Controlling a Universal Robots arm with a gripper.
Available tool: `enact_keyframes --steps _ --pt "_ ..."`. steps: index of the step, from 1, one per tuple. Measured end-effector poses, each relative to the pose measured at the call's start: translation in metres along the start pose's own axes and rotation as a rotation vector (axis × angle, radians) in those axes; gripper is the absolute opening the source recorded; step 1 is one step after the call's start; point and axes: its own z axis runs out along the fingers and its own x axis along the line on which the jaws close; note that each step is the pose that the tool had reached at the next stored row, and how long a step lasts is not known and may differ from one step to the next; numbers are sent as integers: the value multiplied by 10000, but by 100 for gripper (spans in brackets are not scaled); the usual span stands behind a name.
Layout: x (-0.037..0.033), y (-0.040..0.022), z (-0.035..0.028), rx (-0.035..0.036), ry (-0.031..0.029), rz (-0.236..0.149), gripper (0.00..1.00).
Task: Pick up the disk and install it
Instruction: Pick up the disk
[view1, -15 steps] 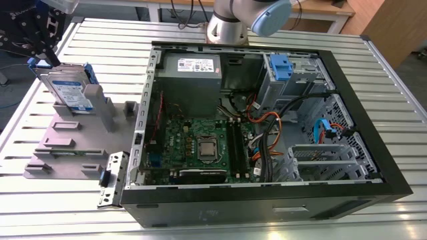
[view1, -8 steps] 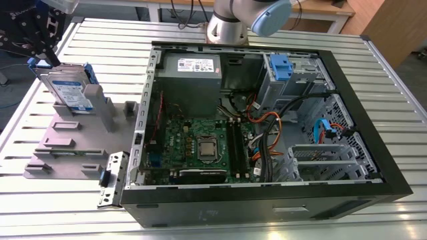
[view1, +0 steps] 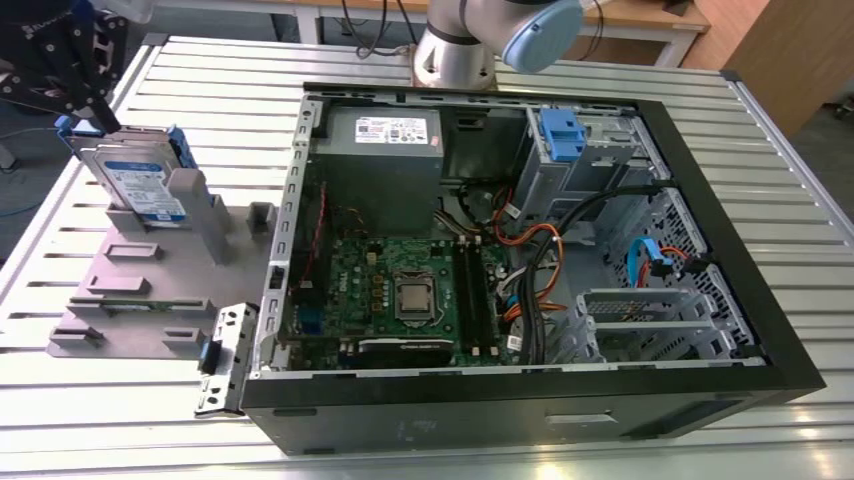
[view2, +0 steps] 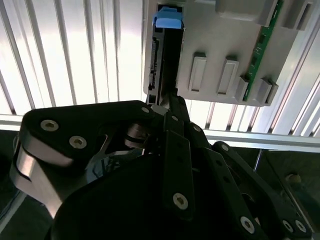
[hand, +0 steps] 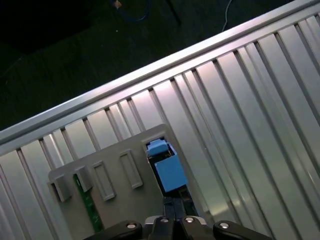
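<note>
The disk (view1: 140, 185) stands on edge, leaning in a slot of the grey stand (view1: 147, 290). The stand sits on the slatted metal surface (view1: 80, 420) at the exterior view's left, well apart from the inside of the open computer case (view1: 534, 410) on the right. The gripper (view1: 94, 110) hangs at the disk's far, upper end, and in the second wrist view its linkage (view2: 167, 100) runs straight down onto the drive's thin edge (view2: 165, 60), with the blue end tab (view2: 167, 17) at the opposite end. In the first wrist view the same tab (hand: 170, 172) shows just beyond the gripper (hand: 174, 220). The jaws look lined up across the disk's thickness, but from these angles I cannot tell whether they have closed onto it or merely flank it. A green circuit strip (view2: 267, 35) rests in another slot of the stand, clear of the arm. The disk should handle as a stiff, dense metal slab, heavy for its size, with smooth flat faces that could slide under a light pinch. Its blue plastic carrier is probably the weaker, springier part. The sound hold is likely across the two broad faces near the upper end, squarely on metal. The tab and the thin carrier rails may flex or unclip under load, so they are best avoided.
</note>
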Motion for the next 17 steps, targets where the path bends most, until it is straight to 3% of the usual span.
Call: enact_keyframes --steps 8,17 --pt "0 0 0 -34 61 -1367 11" --pt "0 0 0 -37 67 -1496 11"
